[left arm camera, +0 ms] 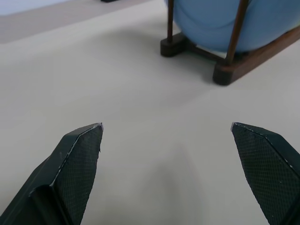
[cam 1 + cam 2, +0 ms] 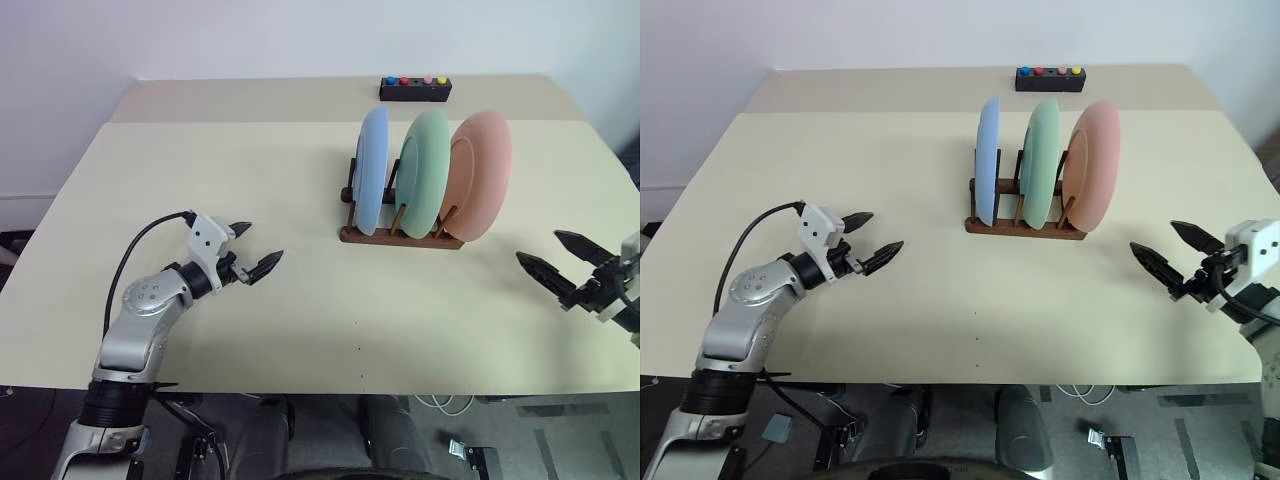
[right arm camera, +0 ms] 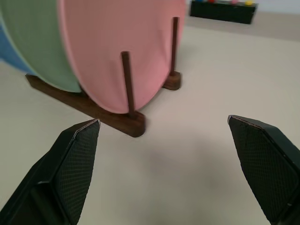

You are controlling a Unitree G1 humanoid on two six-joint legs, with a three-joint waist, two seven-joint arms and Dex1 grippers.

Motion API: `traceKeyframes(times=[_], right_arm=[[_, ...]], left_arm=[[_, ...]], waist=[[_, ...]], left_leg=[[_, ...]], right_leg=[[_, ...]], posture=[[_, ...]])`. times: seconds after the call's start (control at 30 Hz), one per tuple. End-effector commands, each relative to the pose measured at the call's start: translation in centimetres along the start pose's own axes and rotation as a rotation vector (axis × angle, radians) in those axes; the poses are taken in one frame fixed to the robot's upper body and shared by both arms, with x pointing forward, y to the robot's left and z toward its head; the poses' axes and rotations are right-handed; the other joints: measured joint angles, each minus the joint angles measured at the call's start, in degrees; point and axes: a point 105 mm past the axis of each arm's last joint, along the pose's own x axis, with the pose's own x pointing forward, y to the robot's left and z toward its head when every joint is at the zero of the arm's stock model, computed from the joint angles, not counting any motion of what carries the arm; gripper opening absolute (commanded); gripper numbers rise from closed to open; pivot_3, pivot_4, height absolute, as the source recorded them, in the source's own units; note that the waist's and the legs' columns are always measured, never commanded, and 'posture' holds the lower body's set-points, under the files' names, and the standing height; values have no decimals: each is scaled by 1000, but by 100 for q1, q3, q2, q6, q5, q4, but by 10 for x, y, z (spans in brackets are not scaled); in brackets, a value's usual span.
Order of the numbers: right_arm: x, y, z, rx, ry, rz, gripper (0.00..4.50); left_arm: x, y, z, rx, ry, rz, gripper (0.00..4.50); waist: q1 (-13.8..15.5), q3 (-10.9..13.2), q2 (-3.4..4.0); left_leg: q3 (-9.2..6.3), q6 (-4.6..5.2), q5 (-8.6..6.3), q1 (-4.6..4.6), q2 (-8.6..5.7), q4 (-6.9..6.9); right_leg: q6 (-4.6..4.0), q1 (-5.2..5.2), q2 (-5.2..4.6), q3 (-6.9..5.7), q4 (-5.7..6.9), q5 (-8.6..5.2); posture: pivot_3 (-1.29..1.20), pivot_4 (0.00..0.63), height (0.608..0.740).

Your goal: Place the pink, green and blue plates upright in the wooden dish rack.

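A cream table (image 2: 250, 300) is filling the scene; a small black box (image 2: 415, 89) with blue, red, pink and yellow buttons is sitting near its far edge.

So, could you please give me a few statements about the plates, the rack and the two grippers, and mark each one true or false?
1. The light blue round plastic plate, the pale mint green plate and the salmon pink plate all stand upright in the dark brown wooden dish rack. True.
2. The green plate stands at the rack's left end. False: it stands in the middle, with the blue plate on the left.
3. The left gripper holds the blue plate. False: it is open and empty, apart from the rack.
4. The right gripper is open, holding nothing. True.
5. A small black box with coloured buttons sits beyond the rack. True.
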Motion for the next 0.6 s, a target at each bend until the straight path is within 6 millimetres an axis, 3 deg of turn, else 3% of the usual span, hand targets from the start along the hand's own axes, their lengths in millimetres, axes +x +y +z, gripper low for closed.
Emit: traceKeyframes(times=[0.03, 0.2, 0.6], right_arm=[[3, -9, 10, -17, -55, -11, 4442], [12, -14, 10, -23, -68, -6, 4442], [23, -15, 1, 25, -57, 13, 4442]], left_arm=[[-9, 10, 11, 47, -25, 41, 4500], [-23, 14, 6, 55, 4, 68, 4500], [-18, 7, 2, 17, -17, 105, 4500]], waist=[[9, 1, -1], [22, 1, -1], [20, 0, -1]], left_leg=[[0, 0, 0, 0, 0, 0], [-1, 0, 0, 0, 0, -1], [-2, 0, 0, 2, 0, 1]], right_leg=[[0, 1, 0, 0, 0, 0], [0, 3, 0, -1, -2, 0], [1, 4, 0, 0, 1, 1]], posture=[[0, 150, 734], [0, 150, 734], [0, 150, 734]])
